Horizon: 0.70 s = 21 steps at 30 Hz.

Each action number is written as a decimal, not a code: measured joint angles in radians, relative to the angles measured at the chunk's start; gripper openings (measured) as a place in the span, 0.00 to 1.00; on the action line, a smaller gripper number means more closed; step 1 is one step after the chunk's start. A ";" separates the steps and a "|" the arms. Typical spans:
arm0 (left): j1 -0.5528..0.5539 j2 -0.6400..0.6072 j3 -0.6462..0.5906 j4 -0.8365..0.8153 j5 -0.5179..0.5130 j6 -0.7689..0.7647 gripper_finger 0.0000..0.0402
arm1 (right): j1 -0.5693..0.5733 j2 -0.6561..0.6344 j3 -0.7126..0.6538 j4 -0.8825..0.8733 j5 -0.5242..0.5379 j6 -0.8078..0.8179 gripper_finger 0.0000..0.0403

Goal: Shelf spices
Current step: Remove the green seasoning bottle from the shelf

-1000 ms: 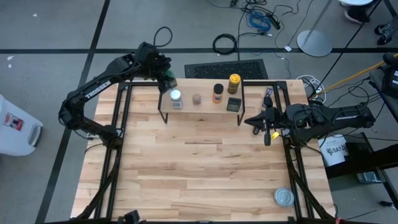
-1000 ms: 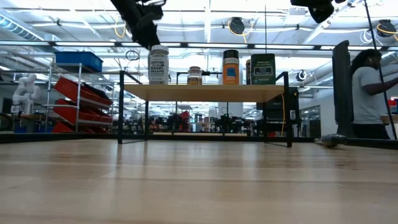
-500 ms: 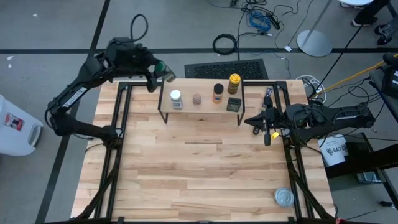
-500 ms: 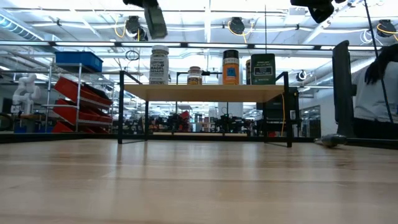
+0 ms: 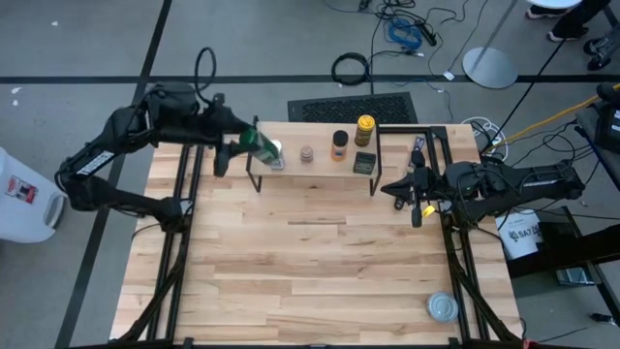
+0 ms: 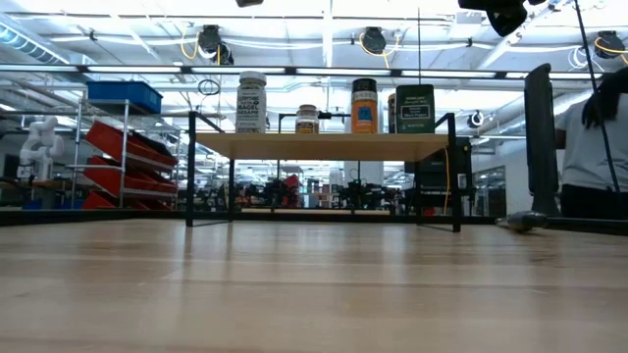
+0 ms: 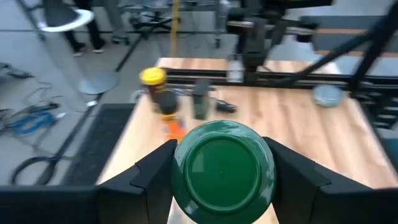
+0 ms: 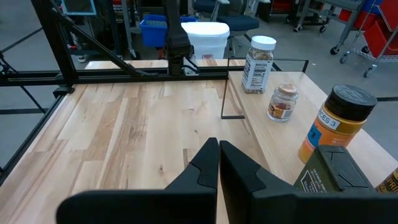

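My left gripper [image 5: 248, 145] hangs high over the left end of the shelf [image 6: 324, 145], shut on a green-lidded spice jar [image 7: 222, 167]. On the shelf's plank stand a white-lidded jar [image 6: 251, 102], a small brownish jar [image 6: 307, 119], an orange jar [image 6: 364, 106], a dark square tin [image 6: 415, 108] and, behind it, a yellow-lidded jar [image 5: 364, 125]. My right gripper [image 5: 399, 191] waits shut at the table's right side, holding nothing. My left gripper pinches the green-lidded jar between its two fingers [image 7: 155, 177], one on each side of the jar just behind the lid [image 7: 186, 186]. The lid hides the exact place of contact. The jar is lifted clear and tilted, lid toward the wrist, body toward the shelf.
A flat round silver tin [image 5: 442, 307] lies near the table's near right corner. A long thin dark packet [image 5: 418, 150] lies right of the shelf. The table's middle and near part [image 5: 310, 271] is bare wood. A person stands beyond the table's right edge [image 6: 599, 137].
My left gripper has carried the green-lidded jar upward, out of the top of the low view. It has swung a little toward the near edge, now over the shelf's left end. It has tipped from steeply down toward level. The grip stays shut.
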 joint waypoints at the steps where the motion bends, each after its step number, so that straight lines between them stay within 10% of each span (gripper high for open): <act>1: -0.025 0.000 -0.005 0.000 0.000 -0.004 0.52 | 0.000 0.000 0.000 0.000 0.000 0.000 0.00; 21: -0.293 0.001 -0.456 0.177 -0.066 -0.107 0.52 | 0.000 0.000 0.000 0.002 0.001 -0.018 0.00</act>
